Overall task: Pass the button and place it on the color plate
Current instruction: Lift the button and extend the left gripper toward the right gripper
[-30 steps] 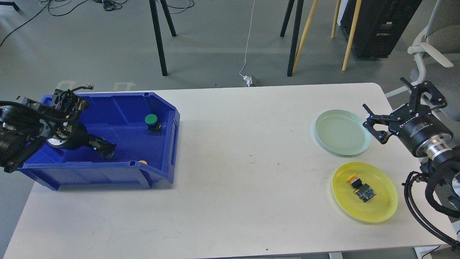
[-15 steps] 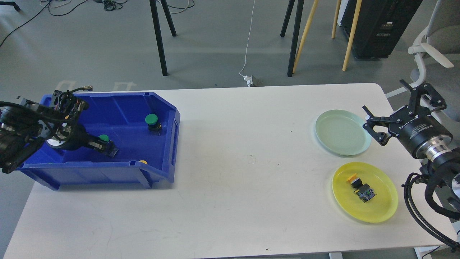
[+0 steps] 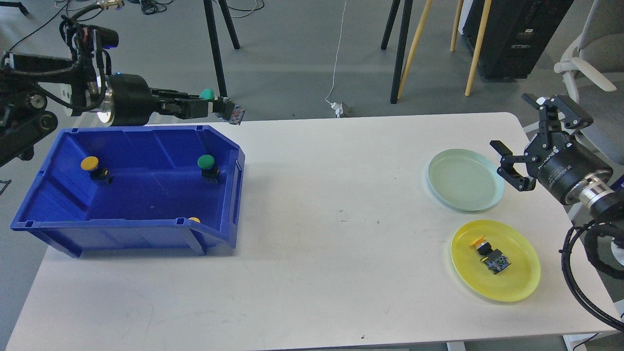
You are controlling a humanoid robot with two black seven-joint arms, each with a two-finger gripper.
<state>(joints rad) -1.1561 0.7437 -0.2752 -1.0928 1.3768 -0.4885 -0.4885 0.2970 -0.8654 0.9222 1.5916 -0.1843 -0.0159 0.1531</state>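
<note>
My left gripper [image 3: 222, 105] is shut on a green button [image 3: 208, 94] and holds it in the air above the far right corner of the blue bin [image 3: 146, 234]. In the bin lie another green button [image 3: 206, 165], a yellow button [image 3: 91, 167] at the left, and a second yellow one [image 3: 194, 220] half hidden behind the front wall. My right gripper [image 3: 524, 141] is open and empty beside the right rim of the pale green plate [image 3: 463, 180]. The yellow plate [image 3: 516, 282] holds a yellow button [image 3: 487, 254].
The white table [image 3: 321, 234] carries the bin at the left and the two plates at the right. Stand legs, cables, a black cabinet and a white chair are on the floor behind the table.
My left gripper has risen out of the bin with a green button and moved to the right and back. The yellow button at the bin's left is now uncovered. My right gripper shifted slightly up.
</note>
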